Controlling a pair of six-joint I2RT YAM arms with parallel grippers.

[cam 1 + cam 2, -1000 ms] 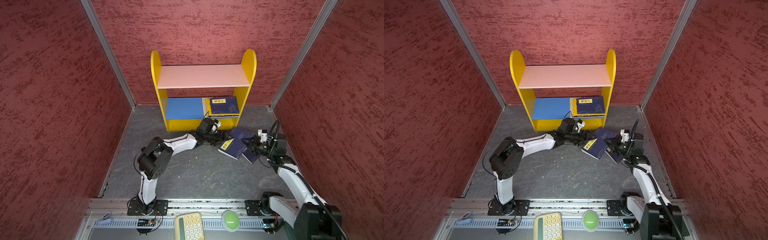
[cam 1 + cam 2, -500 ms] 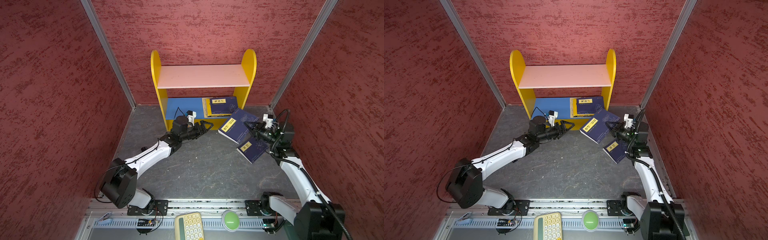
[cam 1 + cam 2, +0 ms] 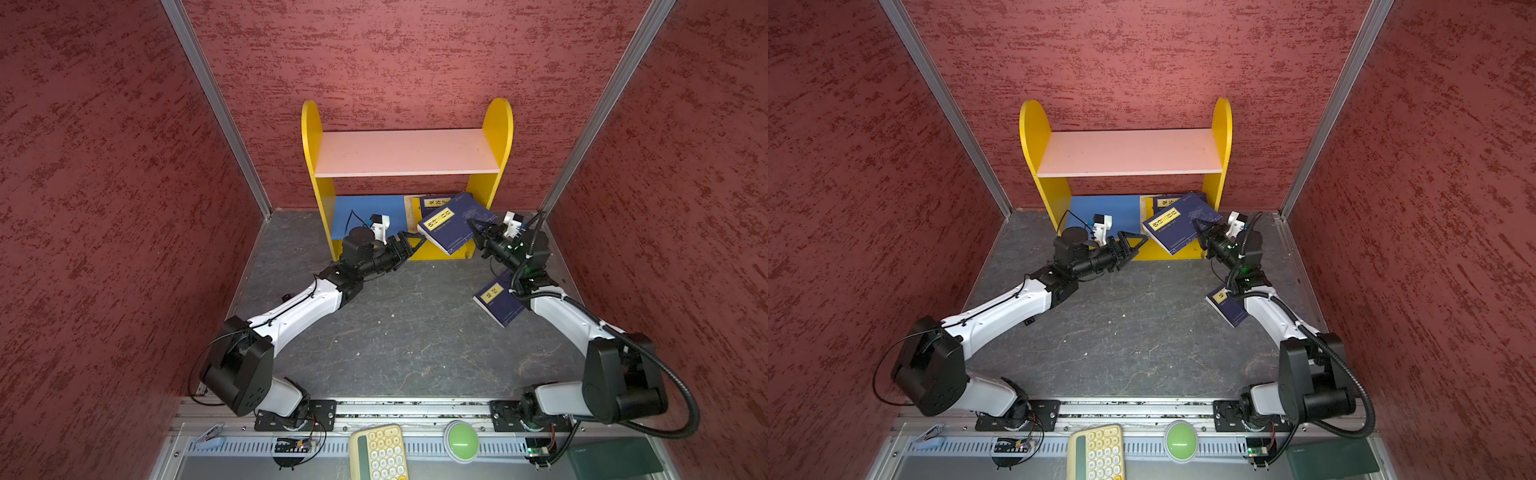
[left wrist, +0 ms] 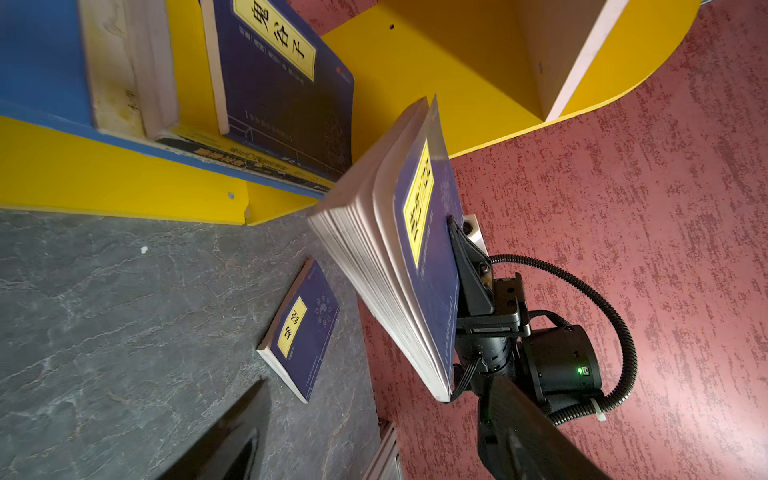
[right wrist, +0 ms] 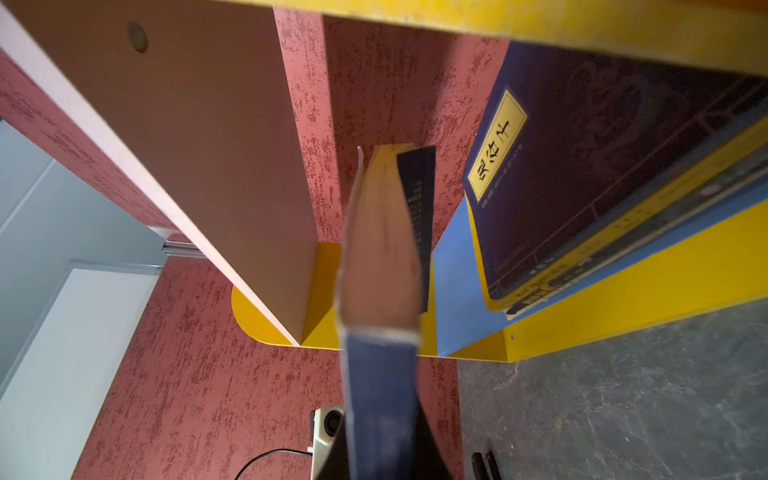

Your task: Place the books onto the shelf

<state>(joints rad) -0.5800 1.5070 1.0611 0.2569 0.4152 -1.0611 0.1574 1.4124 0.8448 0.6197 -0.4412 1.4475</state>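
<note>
Here the held navy book (image 3: 451, 226) is carried clear of the floor and tilted. Its far corner reaches over the stack (image 3: 434, 203) that lies flat at the right end of the lower blue board (image 3: 365, 210) of the shelf (image 3: 498, 124). The book is pinched at its near edge by the right gripper (image 3: 478, 232), whose jaws are clamped on cover and pages. In the left wrist view the free pages are seen to fan and sag.

The left gripper (image 3: 409, 241) is held with its jaws spread and nothing between them, just beside the book's lower corner. Whether a finger touches that corner cannot be told from the top views. One more navy book (image 3: 496, 301) lies on the floor beside the right arm.

The step in hand is judged to be the laying of the carried book onto the stack. The book would best be levelled first and then slid in under the pale pink upper board (image 3: 407, 151). That way the loose pages are not caught on the stack's edge or on the yellow side panel. The grip should be let go only once the book's weight is borne by the stack.
</note>
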